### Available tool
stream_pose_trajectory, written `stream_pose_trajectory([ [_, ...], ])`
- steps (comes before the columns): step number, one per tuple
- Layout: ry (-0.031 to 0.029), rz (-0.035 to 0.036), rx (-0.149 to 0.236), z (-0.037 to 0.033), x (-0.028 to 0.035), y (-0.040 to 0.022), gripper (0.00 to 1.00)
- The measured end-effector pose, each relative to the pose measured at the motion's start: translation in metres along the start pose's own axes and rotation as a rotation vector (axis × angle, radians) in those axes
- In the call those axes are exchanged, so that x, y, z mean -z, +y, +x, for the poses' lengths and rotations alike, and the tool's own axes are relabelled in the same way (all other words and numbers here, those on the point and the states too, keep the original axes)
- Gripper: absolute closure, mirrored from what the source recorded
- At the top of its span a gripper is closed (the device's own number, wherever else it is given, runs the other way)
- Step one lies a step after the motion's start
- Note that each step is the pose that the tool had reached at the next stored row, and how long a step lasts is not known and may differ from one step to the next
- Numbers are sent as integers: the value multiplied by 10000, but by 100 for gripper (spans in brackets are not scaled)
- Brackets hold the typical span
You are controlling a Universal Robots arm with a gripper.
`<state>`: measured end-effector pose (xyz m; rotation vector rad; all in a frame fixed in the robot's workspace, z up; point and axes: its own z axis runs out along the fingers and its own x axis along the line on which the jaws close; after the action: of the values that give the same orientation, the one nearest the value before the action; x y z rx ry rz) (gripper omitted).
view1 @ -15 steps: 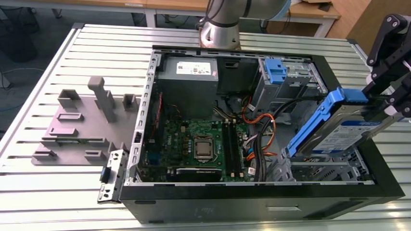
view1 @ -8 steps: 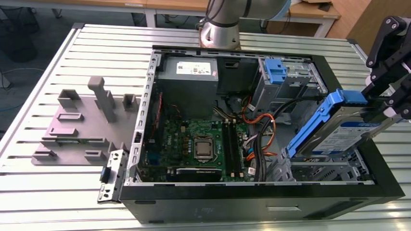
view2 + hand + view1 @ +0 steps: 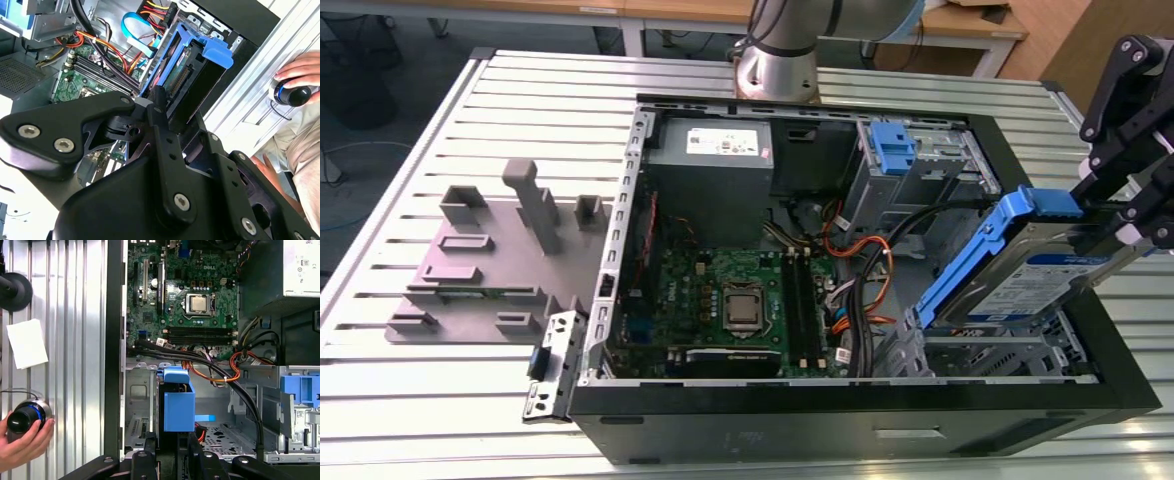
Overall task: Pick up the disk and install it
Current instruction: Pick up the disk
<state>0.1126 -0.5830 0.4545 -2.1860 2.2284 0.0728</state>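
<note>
The black gripper point(image 3: 1118, 228) was clamped on the silver hard drive with blue plastic rails point(image 3: 1014, 275). The drive hung tilted over the metal drive bay point(image 3: 994, 352) of the open black computer case point(image 3: 854, 415), beside the case's wall on the exterior view's right.

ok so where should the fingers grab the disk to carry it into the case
Pinch the disk across its flat parallel sides, coming from the end with the blue tab, as the gripper does now. That likely leaves the opposite end free to enter the case.
</note>
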Motion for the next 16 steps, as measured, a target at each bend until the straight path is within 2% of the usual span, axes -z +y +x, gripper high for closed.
stream_pose_trajectory([
  [16,-2,4,-98,0,-2,0,65],
])
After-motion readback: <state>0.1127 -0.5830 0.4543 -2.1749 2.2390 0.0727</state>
